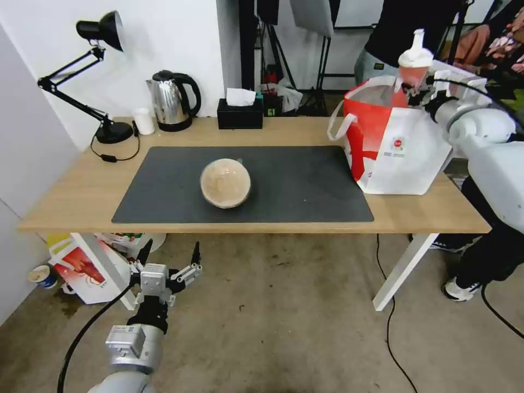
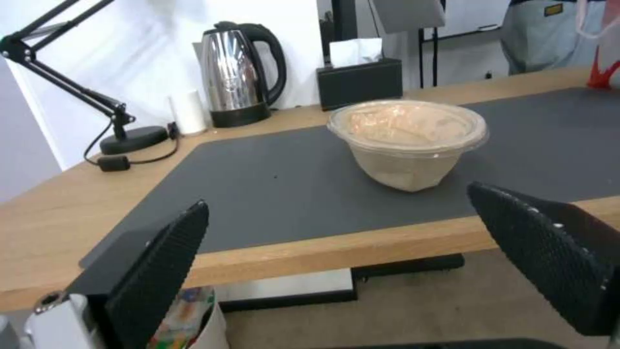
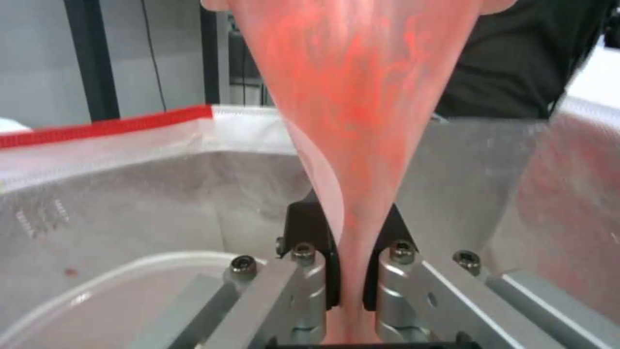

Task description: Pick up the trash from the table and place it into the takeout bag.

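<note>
Left gripper (image 1: pixel 169 256): nearest the head camera, hanging low in front of the surface's near edge, above the floor; its black textured fingers (image 2: pixel 158 271) are spread wide with nothing between them.
Surface (image 1: pixel 71 196): light wood, flat and hard, with a smooth dark grey mat (image 1: pixel 164 191) across its middle.
Domed bowl (image 1: pixel 225 183): sits alone at the middle of the mat, well apart from both grippers. Thin clear plastic, round, tapering to a narrower base, tan filling under a crinkled clear dome. Judged moderately weighted but thin-walled; the lid rim (image 2: pixel 407 140) looks the stiffest place to take hold, while the dome would likely dent.
Takeout bag (image 1: pixel 404 164): stands at the right end of the surface; soft boxy white-and-red walls, silvery lining (image 3: pixel 162 194), loop handle (image 1: pixel 341 128) drooping. Its mouth is open, sides probably giving way if pushed.
Red cup (image 1: pixel 414 71): translucent, thin, with a white spouted lid, held over the bag's mouth. Light and easily crushed, by my reading; the wall is visibly pinched flat in the grasp.
Right gripper (image 3: pixel 348 276): clamped tight on the cup's lower part, above a white container (image 3: pixel 116 300) lying inside the bag.
</note>
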